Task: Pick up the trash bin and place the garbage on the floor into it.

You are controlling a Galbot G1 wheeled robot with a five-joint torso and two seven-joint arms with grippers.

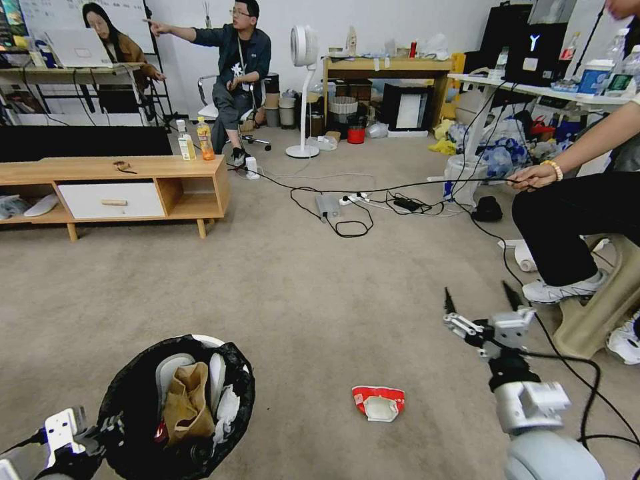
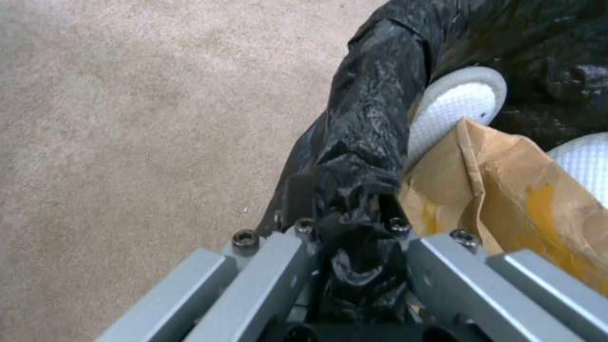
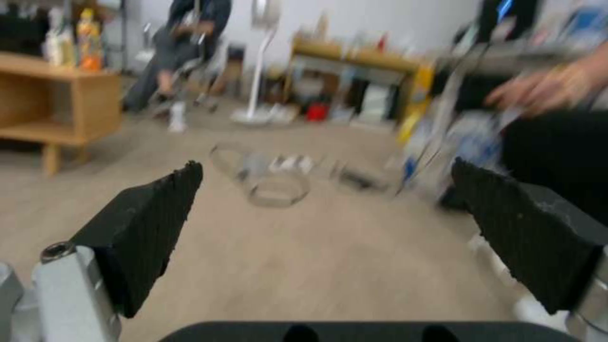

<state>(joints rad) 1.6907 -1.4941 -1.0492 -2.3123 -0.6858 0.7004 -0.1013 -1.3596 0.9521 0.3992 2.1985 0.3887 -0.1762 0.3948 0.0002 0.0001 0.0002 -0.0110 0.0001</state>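
Nearest to us, at the lower left of the head view, the left gripper (image 1: 110, 427) was clamped on the gathered black bag at the rim of the trash bin (image 1: 133, 393); the left wrist view showed its fingers (image 2: 298, 194) pinching that bunched plastic at the edge of the trash bin (image 2: 374, 123). Inside the bin we saw a crumpled brown paper bag, white tissue (image 1: 227, 407) and the grey flap (image 1: 170, 370); the paper bag sat just beside the gripped rim. A little farther out, to the right of the bin, a red-and-white packet (image 1: 378, 403) lay alone on the floor (image 1: 300, 287), apart from both grippers. Beyond it and to the right, the right gripper (image 1: 483, 300) was raised above the carpet with its fingers spread wide and nothing between them; the right wrist view showed its two black pads (image 3: 146, 232) far apart over bare floor (image 3: 317, 266). Farther on, cables (image 1: 347, 213) trailed across the carpet. To the left stood a low wooden cabinet (image 1: 133, 187) carrying two upright drink bottles (image 1: 205, 139), and at the back a white standing fan (image 1: 304, 87) and a small red bucket (image 1: 356, 133).
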